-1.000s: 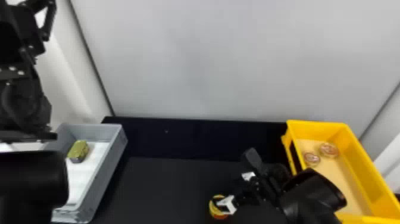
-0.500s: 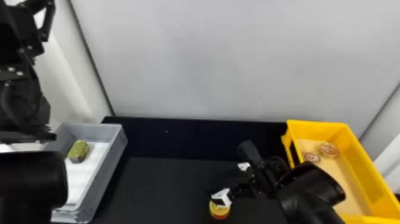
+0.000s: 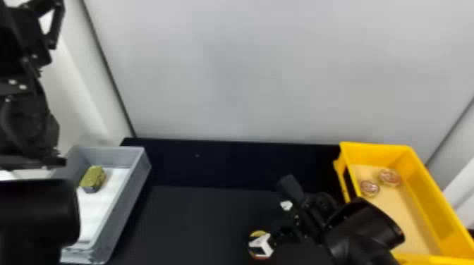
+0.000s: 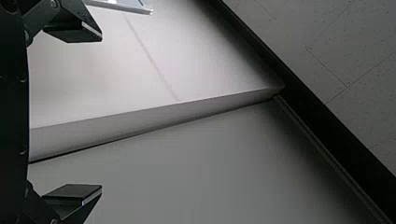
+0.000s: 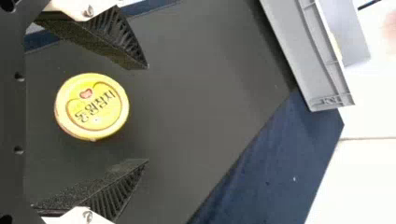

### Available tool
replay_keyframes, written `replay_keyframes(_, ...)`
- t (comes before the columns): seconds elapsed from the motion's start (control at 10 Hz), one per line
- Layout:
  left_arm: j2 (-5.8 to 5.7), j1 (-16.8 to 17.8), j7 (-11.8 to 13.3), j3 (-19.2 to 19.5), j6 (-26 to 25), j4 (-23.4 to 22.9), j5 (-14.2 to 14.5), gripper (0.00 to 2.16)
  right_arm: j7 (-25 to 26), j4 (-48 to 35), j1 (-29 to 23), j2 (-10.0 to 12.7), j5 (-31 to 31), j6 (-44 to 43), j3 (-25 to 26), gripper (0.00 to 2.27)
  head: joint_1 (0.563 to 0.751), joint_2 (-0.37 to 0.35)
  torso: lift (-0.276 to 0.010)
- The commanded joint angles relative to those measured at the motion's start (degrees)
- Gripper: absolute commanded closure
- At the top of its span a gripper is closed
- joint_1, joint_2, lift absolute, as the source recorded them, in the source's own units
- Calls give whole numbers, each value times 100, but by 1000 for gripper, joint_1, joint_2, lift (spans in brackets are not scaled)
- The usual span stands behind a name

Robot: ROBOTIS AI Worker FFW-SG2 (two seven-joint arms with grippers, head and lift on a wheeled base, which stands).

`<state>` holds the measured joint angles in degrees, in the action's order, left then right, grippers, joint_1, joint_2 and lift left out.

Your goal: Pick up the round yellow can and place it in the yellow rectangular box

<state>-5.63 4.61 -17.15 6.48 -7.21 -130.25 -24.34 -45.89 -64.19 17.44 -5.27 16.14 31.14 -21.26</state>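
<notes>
Yellow, round and lid-up, there's the can (image 5: 92,107), lying on the black desk (image 3: 197,218) toward my near side, a little right of centre. And here's my right end effector (image 3: 272,219), right over it: from the wrist camera I've got its two ridged black fingers (image 5: 114,191) standing wide, one on either side of the can, a gap showing between each finger and the rim. So nothing is gripped there. From the head camera, a white piece of the end effector cuts across part of the can.

Over on my right, the yellow rectangular box (image 3: 432,211), and inside it I can see two small round reddish items (image 3: 389,177), lying near each other toward the far end. The can is outside that box, well apart from it, with my right arm reaching in between.

Across to the left sits the grey box (image 3: 121,208), white-bottomed, with a green-topped block (image 3: 93,178) in it, toward the far end. My left end effector (image 3: 35,45) is up high at that side, fingers spread wide, holding nothing.
</notes>
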Motion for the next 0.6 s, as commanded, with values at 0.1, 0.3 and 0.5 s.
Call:
replay_keyframes(0.1, 0, -22, 0, 12, 0, -9, 0, 133, -36, 100, -92, -27, 74, 70, -19, 56, 663, 54, -10)
replay_keyframes(0.3, 0, -31, 0, 20, 0, -9, 0, 134, -54, 100, -154, -36, 127, 105, -19, 55, 663, 54, -10)
replay_keyframes(0.5, 0, -31, 0, 20, 0, -9, 0, 134, -54, 144, -154, -44, 153, 131, -19, 45, 663, 54, -10)
